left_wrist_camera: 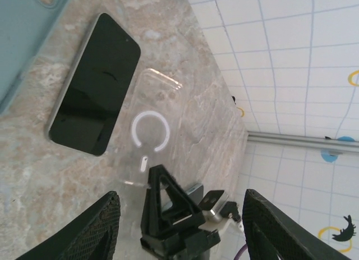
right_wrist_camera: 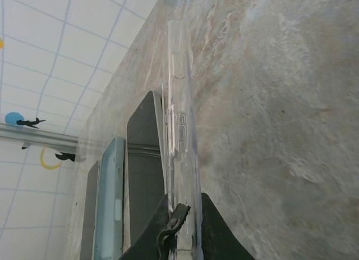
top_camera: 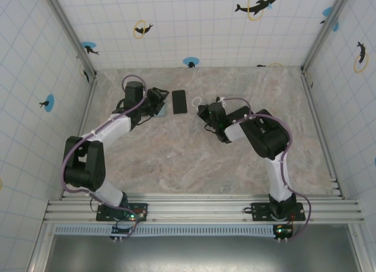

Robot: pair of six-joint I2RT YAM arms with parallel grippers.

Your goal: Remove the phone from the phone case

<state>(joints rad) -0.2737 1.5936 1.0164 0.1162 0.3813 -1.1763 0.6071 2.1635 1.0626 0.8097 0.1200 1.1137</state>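
Note:
The black phone lies flat and bare on the marble table, screen up, and also appears in the left wrist view. My right gripper is shut on the empty clear case, holding it nearly flat by its edge just right of the phone. From the right wrist the case is seen edge-on between the pinched fingers, with the phone beyond it. My left gripper hovers left of the phone, open and empty, facing the case's white ring.
A pale teal flat object lies under the left gripper, left of the phone. Tiled walls close in the table at the back and both sides. Bare marble stretches toward the arm bases.

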